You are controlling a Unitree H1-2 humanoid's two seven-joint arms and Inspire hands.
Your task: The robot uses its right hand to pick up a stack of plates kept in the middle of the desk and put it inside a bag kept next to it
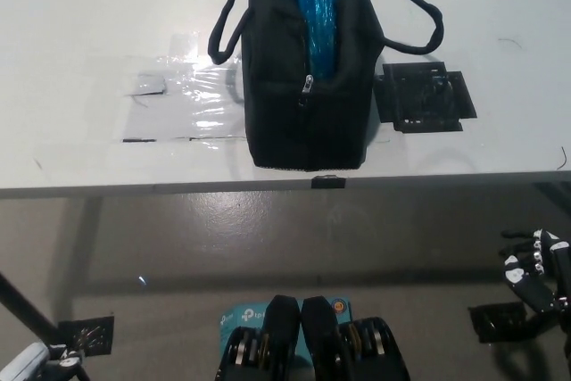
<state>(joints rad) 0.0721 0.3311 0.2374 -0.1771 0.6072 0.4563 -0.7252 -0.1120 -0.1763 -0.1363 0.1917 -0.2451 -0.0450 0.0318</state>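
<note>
The blue plates (pixel 314 6) sit inside the black bag (pixel 308 86) on the surface (pixel 89 42); my right hand (pixel 535 278) hangs low right, empty, fingers apart. Task looks finished.

The bag (pixel 308 86) is black with black cord handles, and bright blue plates (pixel 314 6) show through its open top. The tabletop (pixel 80 60) is plain white, carrying a glossy clear tape patch (pixel 187 104) and a black square marker (pixel 424 97). The floor (pixel 268 238) is mottled grey-brown.
</note>
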